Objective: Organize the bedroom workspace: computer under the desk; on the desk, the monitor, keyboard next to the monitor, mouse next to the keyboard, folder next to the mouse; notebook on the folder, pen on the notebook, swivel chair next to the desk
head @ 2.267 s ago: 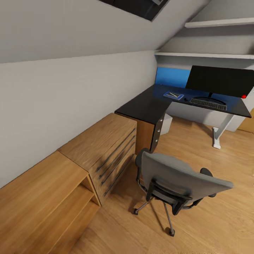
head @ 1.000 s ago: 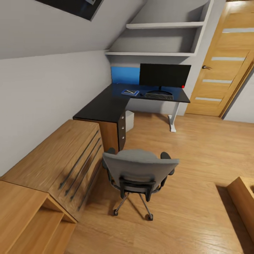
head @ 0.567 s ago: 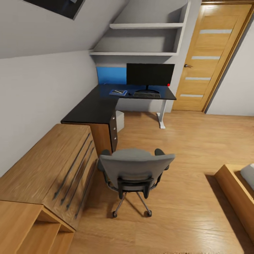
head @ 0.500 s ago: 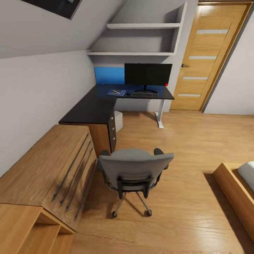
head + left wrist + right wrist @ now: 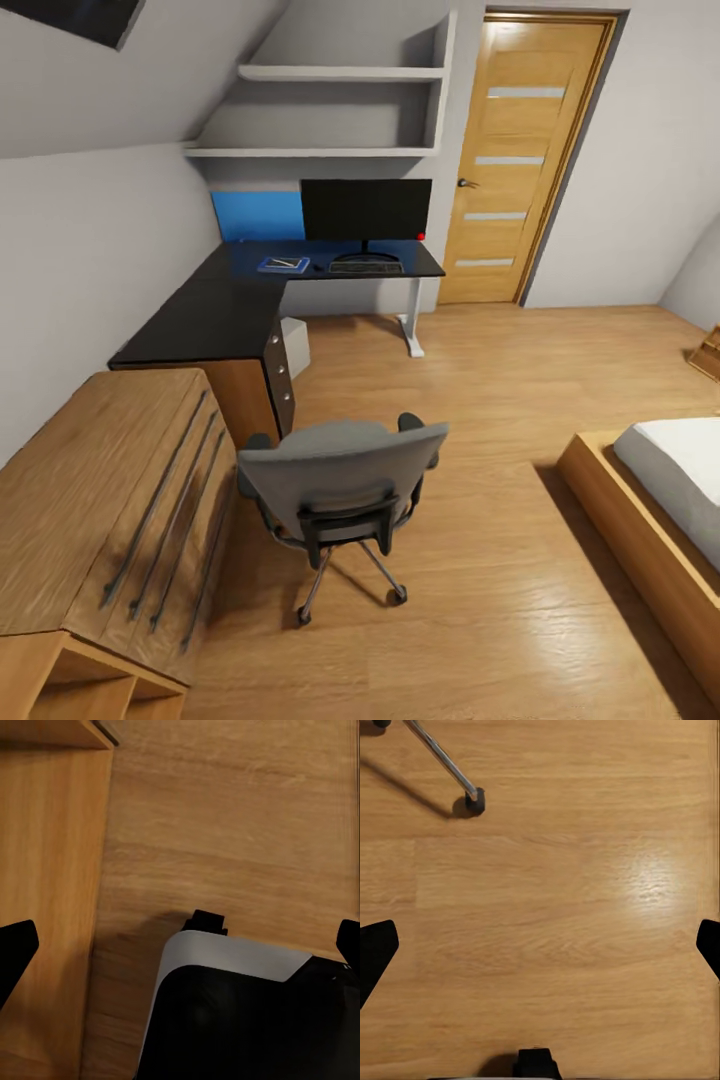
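Swivel chair [image 5: 340,480] standing apart from worktop [image 5: 215,315] at 11 o'clock; both hands spread, empty; approaching chair squarely w/ backrest centred.

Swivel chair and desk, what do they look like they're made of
The swivel chair looks upholstered: a matte grey back like fabric over a black, probably plastic, frame, with shiny metal-looking legs on dark castors. The desk has a smooth black top with a slight sheen, possibly laminate, a white leg that could be painted metal, and a wood-grain side panel.
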Robot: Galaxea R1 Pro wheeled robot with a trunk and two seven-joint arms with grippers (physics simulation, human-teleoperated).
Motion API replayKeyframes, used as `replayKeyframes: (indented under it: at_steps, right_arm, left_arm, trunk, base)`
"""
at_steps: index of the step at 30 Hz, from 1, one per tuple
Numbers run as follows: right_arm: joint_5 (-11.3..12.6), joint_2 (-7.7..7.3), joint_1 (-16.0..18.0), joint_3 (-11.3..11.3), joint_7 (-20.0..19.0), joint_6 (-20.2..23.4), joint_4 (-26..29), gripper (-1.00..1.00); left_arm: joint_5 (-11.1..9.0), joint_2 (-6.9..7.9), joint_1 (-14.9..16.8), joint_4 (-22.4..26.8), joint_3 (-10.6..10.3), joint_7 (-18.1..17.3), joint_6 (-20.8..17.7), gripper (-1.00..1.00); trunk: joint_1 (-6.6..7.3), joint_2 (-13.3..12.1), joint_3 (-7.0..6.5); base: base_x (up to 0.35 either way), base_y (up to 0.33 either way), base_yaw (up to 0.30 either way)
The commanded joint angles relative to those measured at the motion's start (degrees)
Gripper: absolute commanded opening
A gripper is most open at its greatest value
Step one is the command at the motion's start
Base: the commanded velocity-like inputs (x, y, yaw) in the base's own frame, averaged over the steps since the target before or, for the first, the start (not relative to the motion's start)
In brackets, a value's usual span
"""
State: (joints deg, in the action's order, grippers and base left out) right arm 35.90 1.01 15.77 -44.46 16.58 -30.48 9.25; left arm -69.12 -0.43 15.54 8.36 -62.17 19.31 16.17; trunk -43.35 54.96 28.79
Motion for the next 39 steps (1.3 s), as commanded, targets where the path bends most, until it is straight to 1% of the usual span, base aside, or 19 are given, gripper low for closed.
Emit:
replayKeyframes:
  at_steps: [1, 8, 23, 33, 39]
  right_arm:
    - [0.23, 0.01, 0.05, -0.5, 0.38, -0.1, -0.02, 1.0]
    - [0.21, 0.04, 0.05, -0.59, 0.38, -0.1, -0.02, 1.0]
    - [0.17, -0.08, 0.05, -0.56, 0.38, -0.09, -0.08, 1.0]
    - [0.14, -0.13, 0.05, -0.57, 0.38, -0.08, -0.11, 1.0]
    - [0.17, -0.13, 0.05, -0.57, 0.38, -0.08, -0.11, 1.0]
  left_arm:
    - [-0.38, 0.01, 0.02, 0.08, -0.49, 0.33, 0.17, 1.0]
    - [-0.36, -0.01, 0.02, 0.08, -0.49, 0.33, 0.16, 1.0]
    - [-0.33, -0.01, 0.02, 0.08, -0.49, 0.33, 0.12, 1.0]
    - [-0.37, -0.01, 0.02, 0.08, -0.49, 0.31, 0.1, 1.0]
    - [-0.36, -0.01, 0.02, 0.08, -0.49, 0.36, 0.13, 1.0]
  trunk:
    - [0.0, 0.04, 0.07]
    - [0.0, 0.04, 0.23]
    - [0.0, 0.04, 0.31]
    - [0.0, 0.04, 0.31]
    - [0.0, 0.04, 0.31]
  base:
    - [0.0, 0.005, -0.257]
    - [0.0, 0.002, -0.126]
    - [-0.009, 0.0, -0.015]
    - [-0.207, 0.08, -0.001]
    - [-0.082, 0.035, 0.0]
